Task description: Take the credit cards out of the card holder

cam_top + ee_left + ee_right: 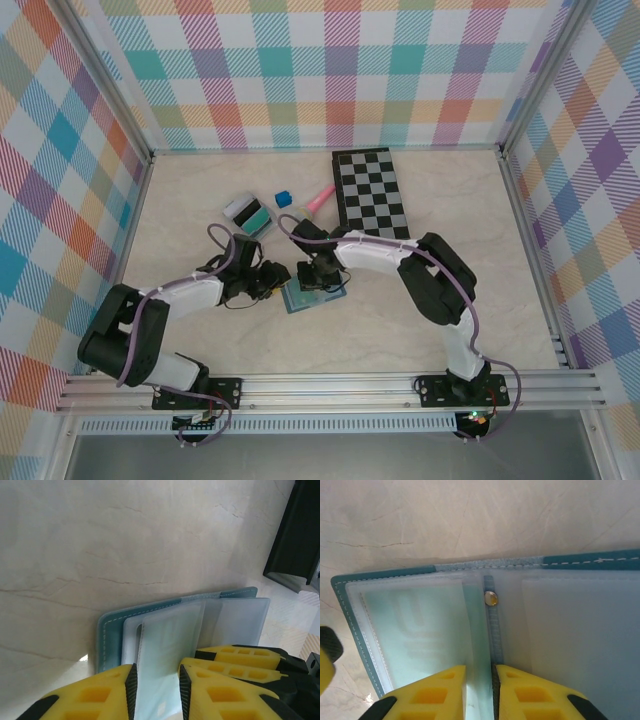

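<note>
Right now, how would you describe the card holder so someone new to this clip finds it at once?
From the black-and-white chessboard, come down the top view to where the left claw and right claw meet. The card holder lies open there on the pale table. Its cloudy plastic sleeves and stitched teal-blue cover set it apart from the loose cards left of the board.

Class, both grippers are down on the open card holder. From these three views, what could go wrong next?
1. The right gripper straddles the spine beside the snap stud. Closing there might pinch only clear sleeve and lift the whole card holder.
2. The left gripper works close by, so the two grippers may collide.
</note>
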{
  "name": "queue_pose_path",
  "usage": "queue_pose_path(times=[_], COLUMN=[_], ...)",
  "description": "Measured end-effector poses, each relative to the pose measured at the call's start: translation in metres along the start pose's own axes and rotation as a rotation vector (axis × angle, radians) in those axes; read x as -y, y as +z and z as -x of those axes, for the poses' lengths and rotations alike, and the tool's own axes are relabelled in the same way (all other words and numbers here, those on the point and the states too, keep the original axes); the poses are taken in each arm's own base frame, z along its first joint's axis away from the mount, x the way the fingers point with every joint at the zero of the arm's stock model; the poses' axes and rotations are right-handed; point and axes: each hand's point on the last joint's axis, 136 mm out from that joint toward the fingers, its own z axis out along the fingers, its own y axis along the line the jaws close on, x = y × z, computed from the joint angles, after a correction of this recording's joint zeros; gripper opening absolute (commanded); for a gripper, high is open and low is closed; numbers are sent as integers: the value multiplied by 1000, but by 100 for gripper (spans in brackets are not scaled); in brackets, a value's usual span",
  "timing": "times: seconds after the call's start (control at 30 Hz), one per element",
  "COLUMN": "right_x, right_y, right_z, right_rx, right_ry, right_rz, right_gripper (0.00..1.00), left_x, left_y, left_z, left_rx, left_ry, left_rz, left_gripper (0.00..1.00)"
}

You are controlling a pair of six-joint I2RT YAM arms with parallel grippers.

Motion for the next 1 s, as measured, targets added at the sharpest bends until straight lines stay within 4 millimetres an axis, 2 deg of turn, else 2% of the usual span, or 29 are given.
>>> queue_pose_path(times=[0.37,0.57,0.8,1.0], right_x=[-1,0,-1,-1], right_y=[1,1,1,1], right_z=[-2,-2,-2,-2], right_rx=[-33,-46,-57,-63], right_ry=[42,64,78,82], right_rz=[65,95,121,133], right_gripper=[20,20,19,19], left_x=[0,-8,-7,-7], left_y=[5,12,14,14], left_z=[6,3,4,4], left_rx=[5,-15,-17,-17], left_ry=[-8,-21,-16,-8], left_rz=[43,77,77,77], left_gripper=[32,32,25,25])
